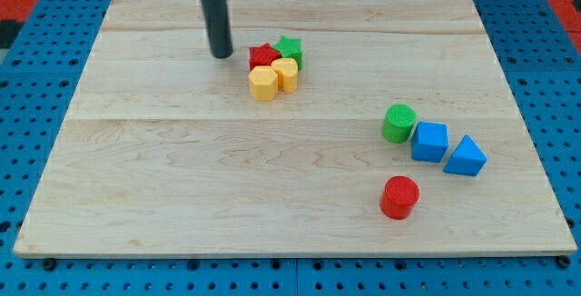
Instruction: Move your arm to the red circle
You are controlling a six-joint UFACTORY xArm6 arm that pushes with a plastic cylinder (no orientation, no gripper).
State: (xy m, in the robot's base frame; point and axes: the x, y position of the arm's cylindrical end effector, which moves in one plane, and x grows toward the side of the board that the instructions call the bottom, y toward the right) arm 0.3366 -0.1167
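My tip [221, 55] is a bare rod end resting on the wooden board [182, 178] near the view's top, left of centre; it has no jaws, so it grasps nothing and touches no block.

Just at its 3 o'clock sits a tight cluster of four: a red block [262, 57], star-like though its shape is hard to make out from here, a green star [290, 48] pressed against that block's 2 o'clock side, a yellow block [286, 73] under the star, and a yellow hexagon-like block [263, 84] at the cluster's 7 o'clock corner.

Well apart, at roughly 4 o'clock from my tip, a green cylinder [398, 123] stands touching a blue cube [429, 142], with a blue triangular block [466, 157] just beside the cube at its 4 o'clock.

The red circle [399, 196] stands alone at 6 o'clock from the green cylinder, close to the board's bottom edge, far from my tip.
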